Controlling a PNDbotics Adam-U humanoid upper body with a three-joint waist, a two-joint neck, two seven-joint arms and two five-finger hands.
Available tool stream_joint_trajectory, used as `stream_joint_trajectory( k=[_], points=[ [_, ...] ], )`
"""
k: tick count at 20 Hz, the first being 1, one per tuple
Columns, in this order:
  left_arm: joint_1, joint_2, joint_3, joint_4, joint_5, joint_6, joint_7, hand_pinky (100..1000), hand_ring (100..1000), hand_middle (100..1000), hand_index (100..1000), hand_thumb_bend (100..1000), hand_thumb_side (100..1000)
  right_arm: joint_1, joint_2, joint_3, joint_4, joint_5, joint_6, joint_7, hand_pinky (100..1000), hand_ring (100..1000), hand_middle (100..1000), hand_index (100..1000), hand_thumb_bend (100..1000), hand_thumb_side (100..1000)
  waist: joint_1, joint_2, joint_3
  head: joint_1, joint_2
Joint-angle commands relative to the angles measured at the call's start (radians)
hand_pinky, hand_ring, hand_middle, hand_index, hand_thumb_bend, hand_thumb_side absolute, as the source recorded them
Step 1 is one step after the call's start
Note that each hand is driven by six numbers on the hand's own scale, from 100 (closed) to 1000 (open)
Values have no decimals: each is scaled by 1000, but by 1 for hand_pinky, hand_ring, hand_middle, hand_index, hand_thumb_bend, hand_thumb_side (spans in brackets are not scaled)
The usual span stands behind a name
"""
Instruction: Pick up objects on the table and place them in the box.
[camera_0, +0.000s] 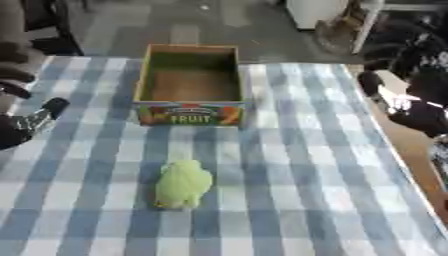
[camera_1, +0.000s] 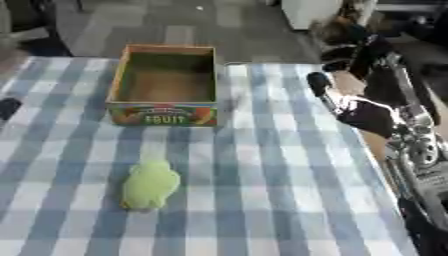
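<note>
On the checked tabletop, a green soft object lies alone at about 6 o'clock from the empty fruit box, its long axis pointing roughly toward the box. From the left hand it sits near 4 o'clock; from the right hand, near 8 o'clock. Neither hand holds anything; whether the fingers are spread or curled I cannot tell. The left hand looks slightly nearer.

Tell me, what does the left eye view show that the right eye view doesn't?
Only the left eye view shows the left hand as more than a dark tip, at its left edge. Only the right eye view shows the right arm's silver joints running down its right side behind the right hand. Both show the green object lying on the checked tablecloth, nearer than the empty fruit box.
</note>
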Motion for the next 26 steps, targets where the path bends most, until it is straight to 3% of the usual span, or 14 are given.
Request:
stream_joint_trajectory(
  k=[1, 14, 26],
  points=[
    [-10, 10, -2, -23, -7, -1, -8, 563, 643, 702, 826, 597, 100, -9, -10, -10, -8, 0, 0, -2, 666, 701, 727, 866, 418, 224, 4, -13, -1, 3, -10],
    [-21, 20, -41, -32, -55, 10, -74, 564, 644, 703, 828, 596, 100, -9, -9, -9, -8, -1, 0, -2, 666, 702, 726, 865, 421, 224, 4, -14, -2, -2, -1],
    [-92, 2, -230, 17, -250, 86, -336, 546, 632, 703, 832, 635, 100, -13, -6, -3, -8, -5, 1, 6, 666, 703, 727, 866, 422, 225, 3, -16, -17, 11, 1]
  ],
)
